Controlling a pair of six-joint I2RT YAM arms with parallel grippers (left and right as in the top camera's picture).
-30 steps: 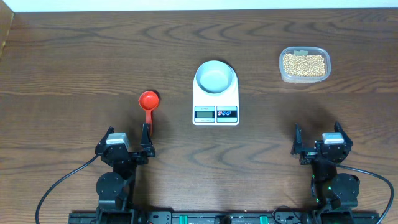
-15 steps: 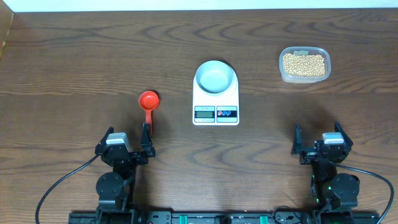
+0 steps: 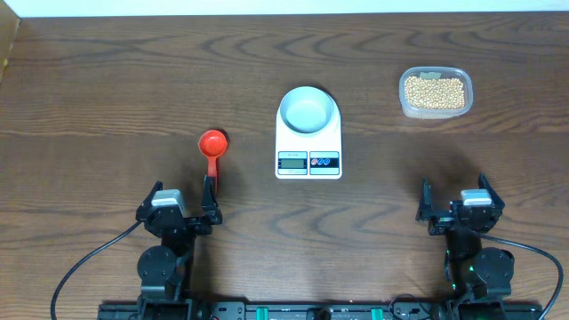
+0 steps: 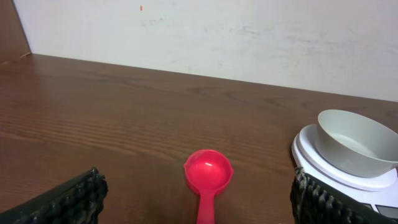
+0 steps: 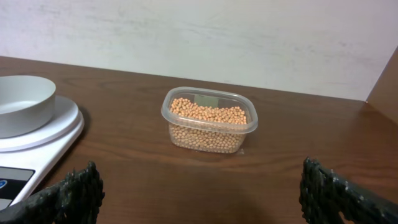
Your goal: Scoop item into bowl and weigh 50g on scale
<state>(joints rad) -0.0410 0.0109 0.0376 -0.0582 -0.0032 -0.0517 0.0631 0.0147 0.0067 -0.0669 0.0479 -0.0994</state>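
Step 1, unstarted. Both wide, empty: left claw, right claw. Just ahead of left claw: red scoop. Well ahead of right: beans in tub. Empty bowl on scale. Next, likely: grasp scoop handle.

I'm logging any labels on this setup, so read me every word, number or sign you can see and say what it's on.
Nothing here can be read as text.
On the scale, the display: digits too small to read.
On the scale's two buttons: coloured marks, blurred and unreadable.
On the clear container of beans: no legible label.
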